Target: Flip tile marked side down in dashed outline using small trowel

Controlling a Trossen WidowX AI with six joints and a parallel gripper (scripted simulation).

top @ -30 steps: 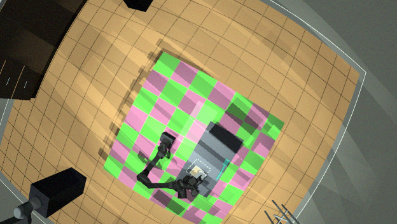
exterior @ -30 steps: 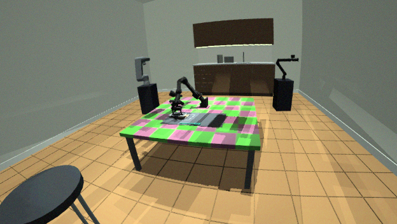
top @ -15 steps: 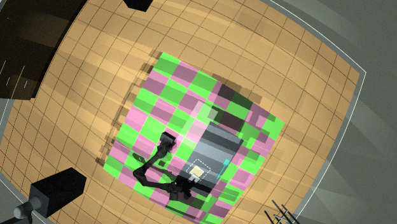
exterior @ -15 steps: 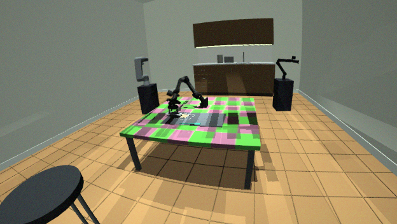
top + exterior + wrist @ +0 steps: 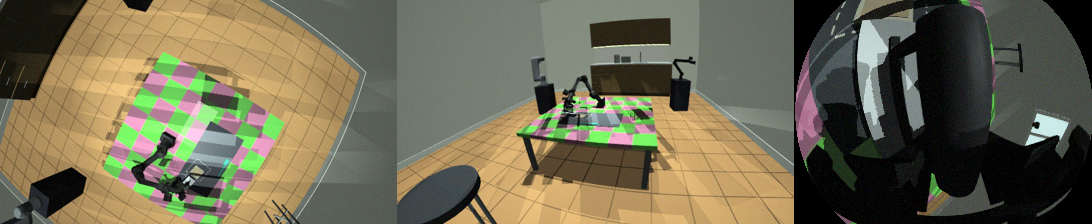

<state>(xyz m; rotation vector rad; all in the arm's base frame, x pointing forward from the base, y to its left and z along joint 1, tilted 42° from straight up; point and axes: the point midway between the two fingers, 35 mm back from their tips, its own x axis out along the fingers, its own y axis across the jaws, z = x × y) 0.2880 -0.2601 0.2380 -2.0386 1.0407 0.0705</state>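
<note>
Your gripper (image 5: 181, 186) (image 5: 569, 108) (image 5: 953, 160) is pinching the trowel (image 5: 189, 181) (image 5: 570, 112) (image 5: 954, 75), whose thick dark handle fills the middle of the wrist view, with the pale blade to the left of it there. In the top view you can see the blade reaching out from the gripper toward the tile (image 5: 197, 172) (image 5: 582, 116) (image 5: 886, 9), just beside it; you can't tell from these views whether the two touch. The tile is beige on the side you see and lies on the dark mat (image 5: 220, 140) (image 5: 607, 119) (image 5: 836, 65), within the dashed outline (image 5: 210, 169) as the top view shows it. Which face is up, you can't tell, since no marking can be made out at this size. Off to the other side of the tile from the gripper, you have a thin teal strip (image 5: 226, 163) (image 5: 593, 123) near the mat's long edge. The mat sits on the green and pink checked desk (image 5: 165, 60) (image 5: 619, 139), and your arm (image 5: 149, 161) (image 5: 588, 85) rises from its base on that same desk, bending over so the gripper is low by the mat's end.
</note>
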